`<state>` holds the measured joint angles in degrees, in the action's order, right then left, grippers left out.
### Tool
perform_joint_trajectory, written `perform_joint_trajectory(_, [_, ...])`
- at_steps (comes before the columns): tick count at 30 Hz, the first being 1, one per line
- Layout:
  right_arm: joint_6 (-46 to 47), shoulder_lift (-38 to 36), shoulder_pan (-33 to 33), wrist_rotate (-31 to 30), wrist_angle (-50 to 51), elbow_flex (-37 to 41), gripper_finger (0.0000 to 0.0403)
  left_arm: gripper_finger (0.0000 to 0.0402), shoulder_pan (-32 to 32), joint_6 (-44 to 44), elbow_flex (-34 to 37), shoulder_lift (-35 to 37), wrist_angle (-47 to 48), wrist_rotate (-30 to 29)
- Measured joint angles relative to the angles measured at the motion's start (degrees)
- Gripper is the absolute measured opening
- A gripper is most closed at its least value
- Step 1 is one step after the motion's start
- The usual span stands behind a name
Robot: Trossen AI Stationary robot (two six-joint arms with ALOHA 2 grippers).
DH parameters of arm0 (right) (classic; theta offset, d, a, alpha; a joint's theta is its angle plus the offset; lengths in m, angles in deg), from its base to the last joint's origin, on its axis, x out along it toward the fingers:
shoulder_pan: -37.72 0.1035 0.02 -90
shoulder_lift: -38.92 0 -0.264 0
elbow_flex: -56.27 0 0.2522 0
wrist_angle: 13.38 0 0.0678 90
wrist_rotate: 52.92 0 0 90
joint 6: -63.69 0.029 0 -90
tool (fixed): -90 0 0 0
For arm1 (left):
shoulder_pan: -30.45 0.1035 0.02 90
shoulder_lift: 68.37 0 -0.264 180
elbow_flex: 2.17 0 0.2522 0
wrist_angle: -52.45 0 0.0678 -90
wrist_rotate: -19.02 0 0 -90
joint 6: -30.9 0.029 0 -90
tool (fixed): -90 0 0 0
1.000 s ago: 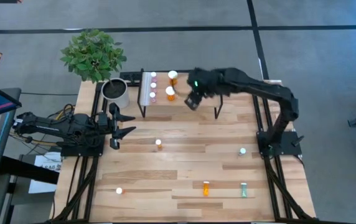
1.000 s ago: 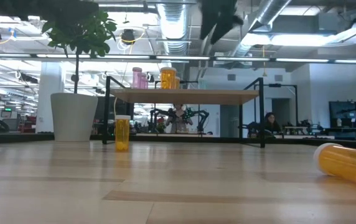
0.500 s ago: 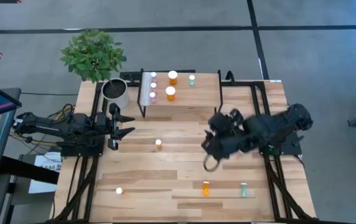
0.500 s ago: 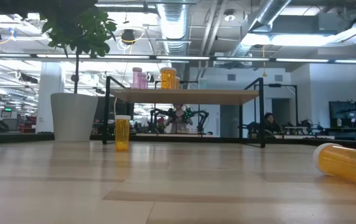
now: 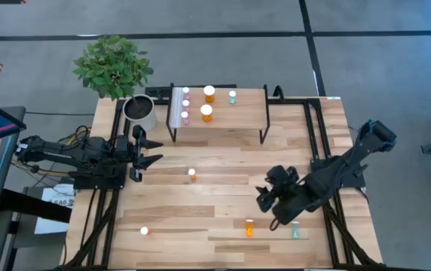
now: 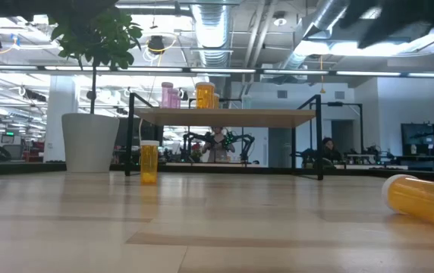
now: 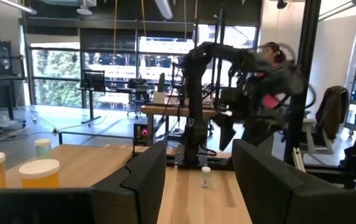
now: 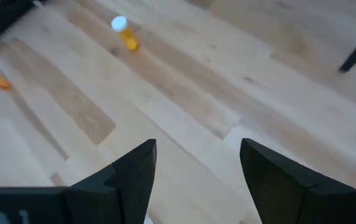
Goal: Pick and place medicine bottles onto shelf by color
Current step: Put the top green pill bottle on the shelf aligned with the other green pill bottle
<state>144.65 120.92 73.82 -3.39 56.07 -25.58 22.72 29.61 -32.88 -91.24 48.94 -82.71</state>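
The shelf [image 5: 230,113] stands at the table's far side and carries three pink bottles [image 5: 185,104], two orange ones [image 5: 208,103] and a green one [image 5: 232,96]. On the table, an orange bottle [image 5: 192,173] stands mid-table, another [image 5: 249,227] lies near the front, a green one [image 5: 295,229] is beside it, and a white-capped one [image 5: 144,231] stands front left. My right gripper [image 5: 270,209] hovers open and empty above the front right of the table, also seen in its wrist view [image 8: 196,165]. My left gripper [image 5: 148,148] is open and empty at the left.
A plant in a grey-white pot [image 5: 139,111] stands at the far left beside the shelf. In the low view the lying orange bottle [image 6: 422,199] is close by at the right and the standing one [image 6: 149,161] is farther off. Bare wood lies between them.
My right gripper has swung from above the shelf toward the table's near edge, coming down over the front right of the table. The green bottle on the shelf, covered by the arm before, now shows. My left arm has kept still.
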Motion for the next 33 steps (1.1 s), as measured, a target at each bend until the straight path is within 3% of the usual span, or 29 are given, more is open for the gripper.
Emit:
perform_joint_trajectory(4, [-2.3, -7.0, 1.0, 0.0, -13.3, 11.8, 0.0254, 0.0173, 0.0, -0.3, 0.0, 0.0, 0.2, 0.0])
perform_joint_trajectory(10, [-19.1, -12.8, -0.5, 0.3, -38.3, 23.7, 0.0254, 0.0173, 0.0, 0.0, 0.0, 0.0, 0.2, 0.0])
perform_joint_trajectory(16, [-32.3, -12.8, -6.9, 10.1, -54.5, 28.3, 0.0254, 0.0173, 0.0, 0.1, 0.0, 0.0, 0.2, -0.1])
perform_joint_trajectory(25, [-36.8, -13.0, -19.3, 29.1, -54.1, 28.5, 0.0254, 0.0173, 0.0, 1.0, 0.0, 0.0, 0.5, -0.3])
perform_joint_trajectory(33, [-27.4, -15.3, -22.2, 36.3, -39.6, 28.4, 0.0254, 0.0173, 0.0, 2.0, 0.0, -0.7, 0.9, -1.5])
